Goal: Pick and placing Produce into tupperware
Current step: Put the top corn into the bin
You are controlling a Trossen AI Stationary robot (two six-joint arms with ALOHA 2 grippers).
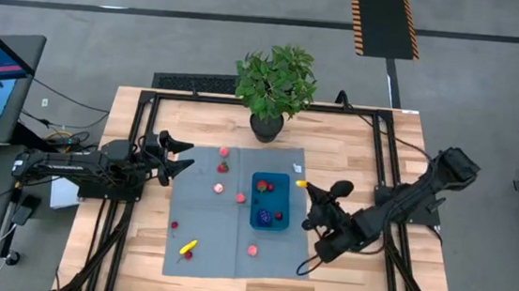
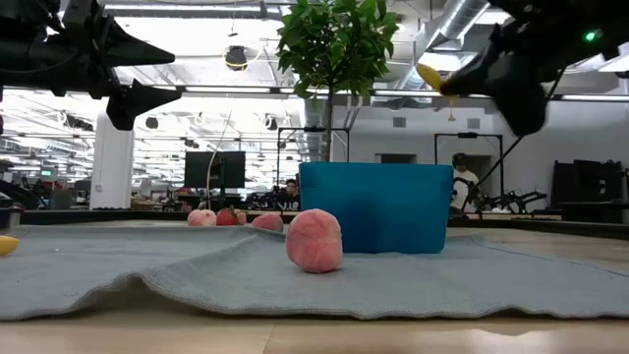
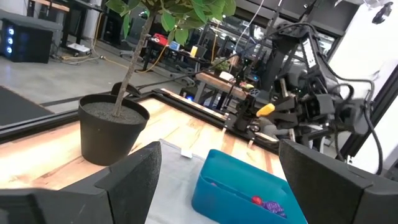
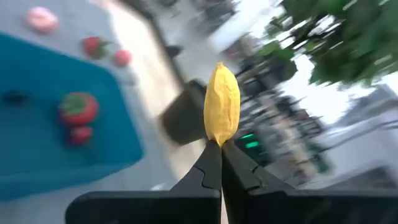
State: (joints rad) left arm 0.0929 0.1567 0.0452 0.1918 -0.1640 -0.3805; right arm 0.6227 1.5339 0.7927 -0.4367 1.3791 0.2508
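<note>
The blue tupperware (image 1: 271, 201) stands on the grey mat (image 1: 206, 216) and holds red pieces (image 4: 78, 107) and a purple-blue cluster (image 1: 263, 217). Small red and pink produce (image 1: 219, 187) lies scattered on the mat, with a yellow piece (image 1: 188, 248) near its front left. My right gripper (image 1: 305, 188) hovers beside the tupperware's far right corner, shut on a small yellow piece (image 4: 222, 106). My left gripper (image 1: 178, 155) waits open and level at the mat's left edge, with nothing between its fingers. My right gripper pinches one end of the yellow piece (image 4: 219, 140) between its two fingertips (image 4: 210, 163). The rest of the piece sticks out beyond them. The fingers run about level, slanting from the table's right toward its far left. The piece (image 2: 429, 76) is lifted clear, higher than the tupperware's rim.
A potted green plant (image 1: 274, 86) stands at the mat's far edge, just behind the tupperware. A pink piece (image 2: 314, 241) lies on the mat in front of the tupperware (image 2: 376, 206). Black frame rails (image 1: 138, 135) run along the table's sides.
</note>
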